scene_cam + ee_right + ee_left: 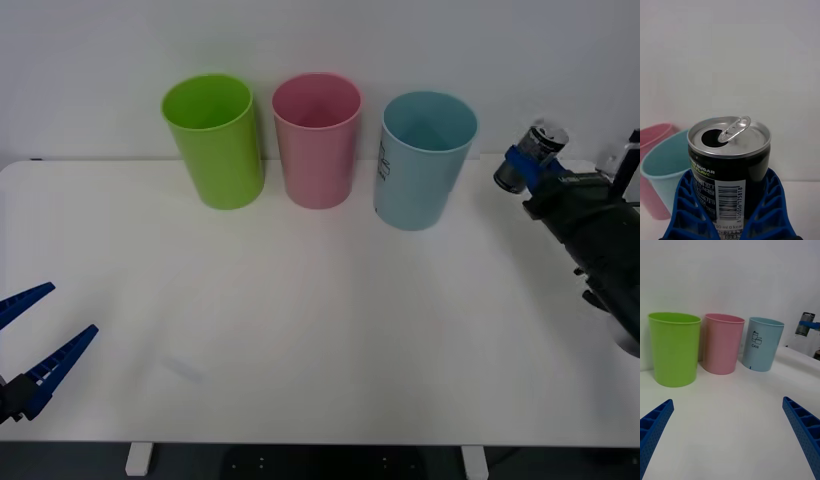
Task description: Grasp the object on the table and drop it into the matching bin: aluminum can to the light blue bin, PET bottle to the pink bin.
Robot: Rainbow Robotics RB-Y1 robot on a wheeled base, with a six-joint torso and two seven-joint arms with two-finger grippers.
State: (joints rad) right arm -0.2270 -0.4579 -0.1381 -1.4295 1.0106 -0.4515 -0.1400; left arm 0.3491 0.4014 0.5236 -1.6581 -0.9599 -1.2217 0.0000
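Observation:
My right gripper (pixel 524 167) is shut on the aluminum can (pixel 534 152), a small dark can with a silver top, and holds it in the air to the right of the light blue bin (pixel 423 160). Close up, the can (pixel 730 168) stands upright between the blue fingers (pixel 688 210), its pull-tab raised over the open mouth. Beyond it are the light blue bin (pixel 666 168) and the pink bin (pixel 651 138). The pink bin (pixel 317 140) stands left of the light blue one. My left gripper (pixel 40 335) hangs open over the near left of the table (pixel 300 330).
A lime green bin (pixel 214 140) stands left of the pink bin at the back of the table. From the left wrist the three bins stand in a row: green bin (pixel 674 348), pink bin (pixel 722 343), light blue bin (pixel 762 344) labelled CAN, with the held can (pixel 805 324) farther off.

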